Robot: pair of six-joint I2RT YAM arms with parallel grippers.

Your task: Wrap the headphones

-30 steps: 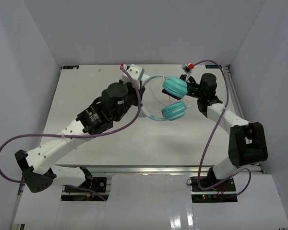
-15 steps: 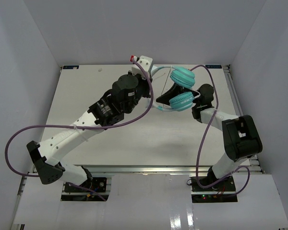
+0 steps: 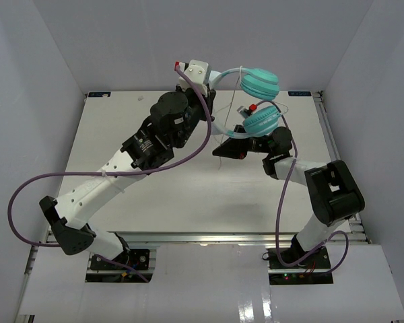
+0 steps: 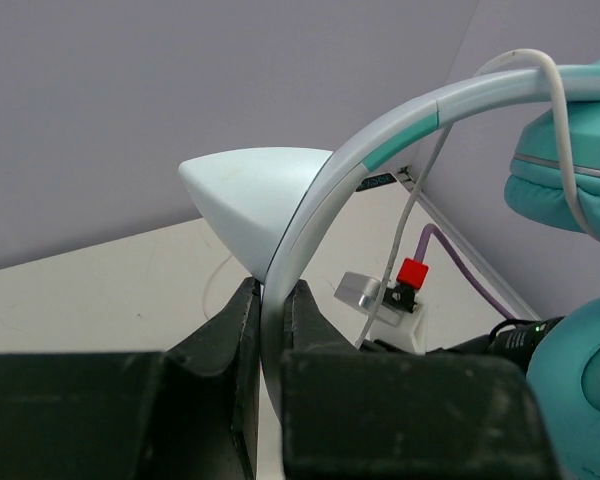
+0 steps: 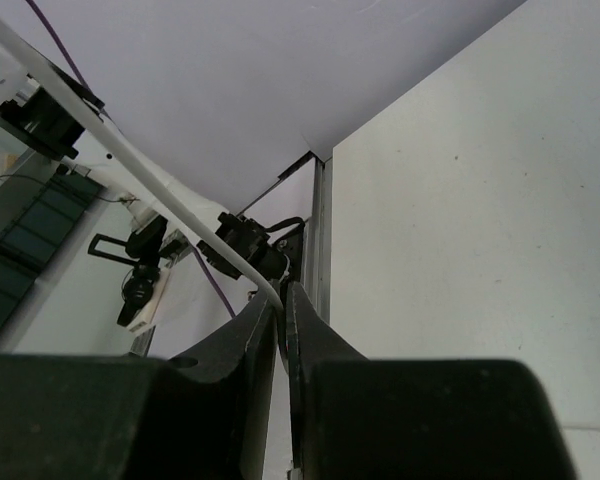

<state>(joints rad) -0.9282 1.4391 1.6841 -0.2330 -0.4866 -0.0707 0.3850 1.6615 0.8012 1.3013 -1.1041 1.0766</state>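
The left gripper (image 4: 273,318) is shut tight on the pale headband (image 4: 330,190), its two black fingers pinching the band near its middle. From there the band arches up and to the right to the teal ear cups. This arm is raised, so the headphones (image 3: 259,84) hang clear of the table (image 3: 121,134), over its far right part, close to the far edge. One cup sits higher and further back, and the lower ear cup (image 3: 263,121) hangs just below it, nearer the right arm.

The right gripper (image 5: 283,305) is also closed, its fingertips clamped on the thin white cord (image 5: 150,170). From the pinch the cord runs up and away in a taut straight line. In the top view this gripper points left, just under the lower cup, well above the middle of the table. A short loose length of cord dangles beside its fingers
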